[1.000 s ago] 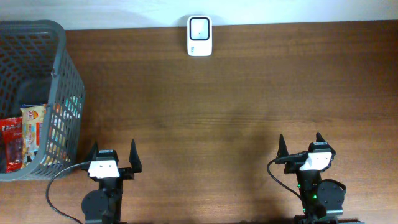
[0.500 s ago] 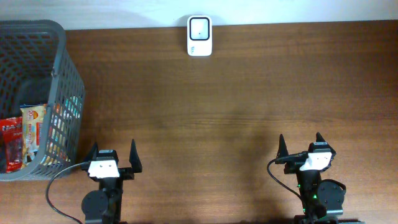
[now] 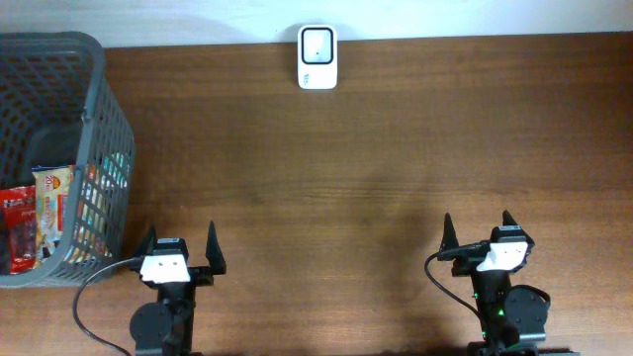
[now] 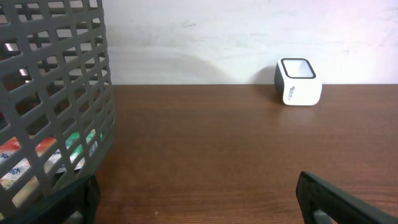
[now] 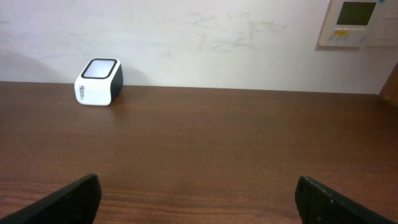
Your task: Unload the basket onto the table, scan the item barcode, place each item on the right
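Both arms low at the near edge, nothing held. Left gripper (image 3: 180, 237) jaws spread wide, empty; right gripper (image 3: 478, 222) same. Packs (image 3: 51, 206) lie in the basket (image 3: 111, 148), just left of the left gripper. Scanner (image 3: 317, 57) sits far ahead, between both grippers, by the wall.

Risks:
- Left fingers could snag the basket rim or mesh on the reach in and drag or tip it.
- Packs overlap, so a pinch may take two or slip.
- Barcode side can't be seen; it may face away from the scanner.
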`<action>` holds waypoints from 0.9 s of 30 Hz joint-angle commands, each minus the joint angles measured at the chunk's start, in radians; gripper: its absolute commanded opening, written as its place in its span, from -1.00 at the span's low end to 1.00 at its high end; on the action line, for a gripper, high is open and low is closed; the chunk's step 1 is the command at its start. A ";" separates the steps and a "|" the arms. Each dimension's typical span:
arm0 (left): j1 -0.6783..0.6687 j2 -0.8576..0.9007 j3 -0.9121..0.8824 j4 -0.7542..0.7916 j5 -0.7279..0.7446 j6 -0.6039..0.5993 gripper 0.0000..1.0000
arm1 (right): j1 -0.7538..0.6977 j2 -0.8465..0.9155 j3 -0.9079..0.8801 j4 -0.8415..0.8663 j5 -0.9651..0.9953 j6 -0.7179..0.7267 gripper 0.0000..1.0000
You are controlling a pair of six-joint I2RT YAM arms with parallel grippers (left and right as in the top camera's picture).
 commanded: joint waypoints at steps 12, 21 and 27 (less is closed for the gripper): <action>0.001 -0.009 -0.009 0.003 0.010 0.016 0.98 | -0.003 -0.002 -0.010 0.000 0.005 0.011 0.98; 0.000 -0.009 -0.008 0.133 0.782 -0.105 0.98 | -0.003 -0.002 -0.010 0.000 0.005 0.011 0.97; 0.000 -0.009 -0.008 0.212 0.812 -0.105 0.98 | -0.003 -0.002 -0.010 0.000 0.005 0.011 0.97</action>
